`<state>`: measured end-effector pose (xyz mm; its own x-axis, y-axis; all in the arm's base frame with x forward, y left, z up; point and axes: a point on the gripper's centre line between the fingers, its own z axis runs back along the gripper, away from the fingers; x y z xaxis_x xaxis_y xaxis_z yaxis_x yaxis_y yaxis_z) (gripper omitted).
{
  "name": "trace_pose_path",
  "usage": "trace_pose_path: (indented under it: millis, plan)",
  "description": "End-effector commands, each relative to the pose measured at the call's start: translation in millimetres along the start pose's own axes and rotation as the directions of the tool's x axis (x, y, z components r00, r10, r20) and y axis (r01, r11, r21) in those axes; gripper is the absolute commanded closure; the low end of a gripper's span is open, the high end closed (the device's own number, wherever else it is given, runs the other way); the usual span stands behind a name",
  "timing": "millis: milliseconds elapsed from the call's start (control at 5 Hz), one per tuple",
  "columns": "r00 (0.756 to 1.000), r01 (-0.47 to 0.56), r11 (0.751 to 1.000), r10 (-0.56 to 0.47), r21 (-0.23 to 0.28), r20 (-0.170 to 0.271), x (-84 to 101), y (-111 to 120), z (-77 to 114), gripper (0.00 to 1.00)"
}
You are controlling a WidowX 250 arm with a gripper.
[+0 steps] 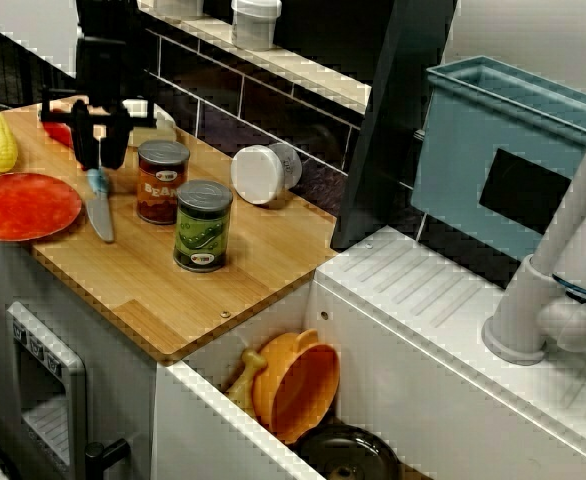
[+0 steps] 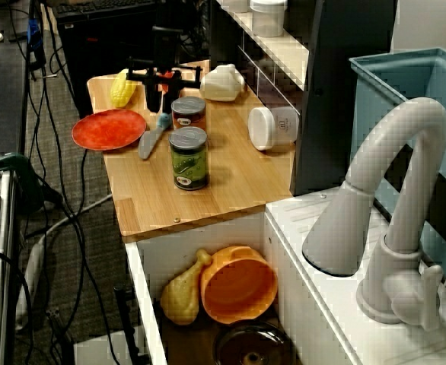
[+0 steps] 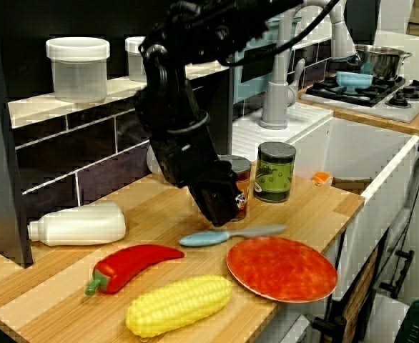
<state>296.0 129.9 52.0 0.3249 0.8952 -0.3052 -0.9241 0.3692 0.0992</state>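
The gripper (image 1: 99,160) hangs over the wooden counter (image 1: 263,260) with its two dark fingers (image 1: 81,140) pointing down and standing apart, nothing between them. Directly beneath the fingertips lies a toy knife (image 1: 99,205), flat on the wood. It has a short, rounded pale blue handle (image 3: 202,238) and a dull grey blade (image 3: 256,231) with a blunt tip. The handle end sits right under the fingers and the blade runs away from them towards the counter's front edge. In the view from the counter's end the fingertips are just above the handle, but the pictures do not settle whether they touch it. To one side of the fingers, just beside the knife, is a flat red plate (image 1: 18,205). On the other side stands a brown-labelled can (image 1: 162,180), close to the fingers and upright. A green-labelled can (image 1: 203,225) stands a little farther along, near the blade's tip. Beyond the fingers, at the far end from the blade, lie a red pepper (image 3: 134,261) and a yellow corn cob (image 3: 177,304).
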Motion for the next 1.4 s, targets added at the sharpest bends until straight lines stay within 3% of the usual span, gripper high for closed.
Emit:
trace_pose_path:
  millis: [0, 400, 600, 800, 1000, 1200]
  plan:
    - [0.998, 0.006, 0.998, -0.002, -0.066, 0.057, -1.7, 4.1, 36.8, 1.0]
    - [0.998, 0.0, 0.997, 0.005, -0.081, 0.056, 3.9, 7.8, 41.0, 1.0]
    - [0.997, -0.017, 0.996, 0.023, -0.084, 0.067, 7.5, 9.3, 44.9, 0.11]
    - [0.994, -0.034, 0.992, 0.047, -0.121, 0.101, 11.4, 15.6, 48.8, 0.0]
    - [0.985, -0.04, 0.984, 0.068, -0.171, 0.161, 13.2, 20.6, 44.5, 0.0]
    - [0.971, -0.055, 0.966, 0.111, -0.251, 0.214, 17.1, 25.8, 41.7, 0.0]
